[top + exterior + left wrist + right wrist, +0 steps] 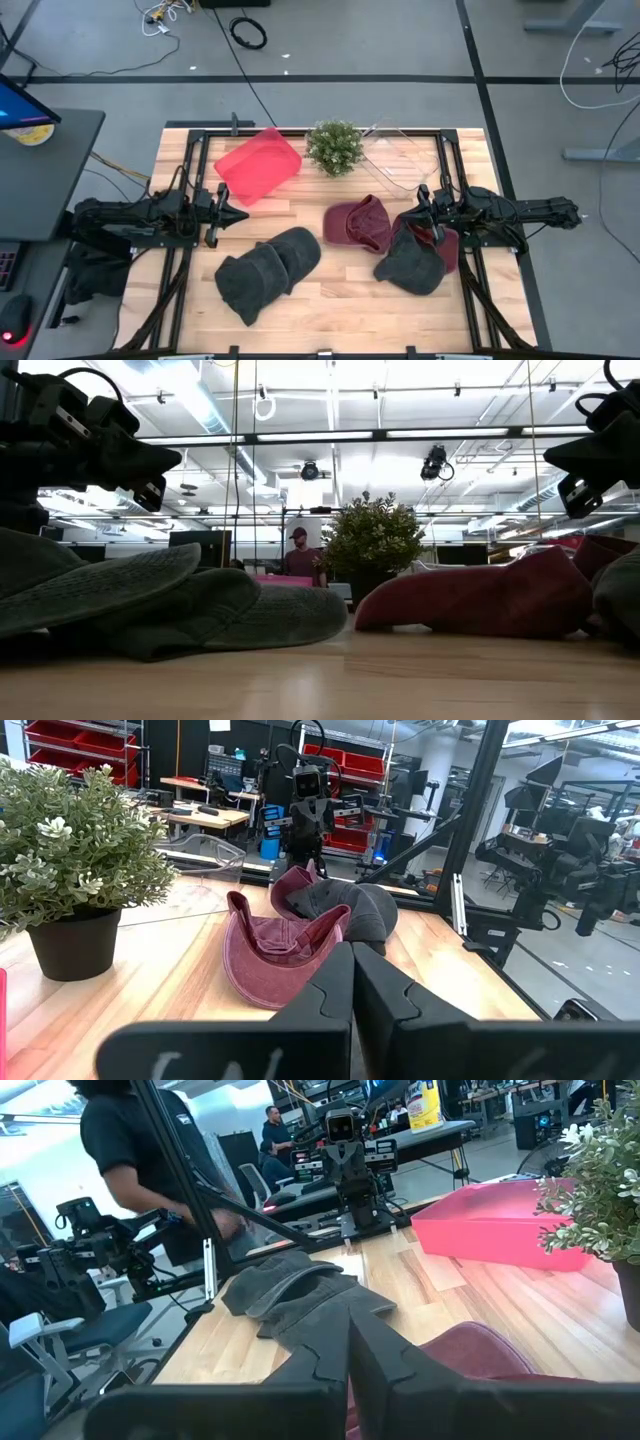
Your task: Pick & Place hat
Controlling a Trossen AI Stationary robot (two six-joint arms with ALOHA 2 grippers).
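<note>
Wooden slats form the desk (340,285), carrying a flat pink bin (258,165), soft grey caps (268,272) front-left, maroon caps (358,222) mid-right, a bushy potted plant (335,147), and both the left end effector (242,214) and right end effector (399,222) clenched, empty.

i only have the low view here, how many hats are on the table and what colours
Observer: Five show in the high view: two dark grey hats overlapping at front left, a maroon hat mid-table, and another grey hat lying on a maroon one at right.
Operator: are the grippers holding anything
Observer: No. The left gripper and right gripper are both shut and empty, above the table.
Operator: any bin behind the plant
Observer: A red bin sits to the left of the plant, and a clear bin to its right.
</note>
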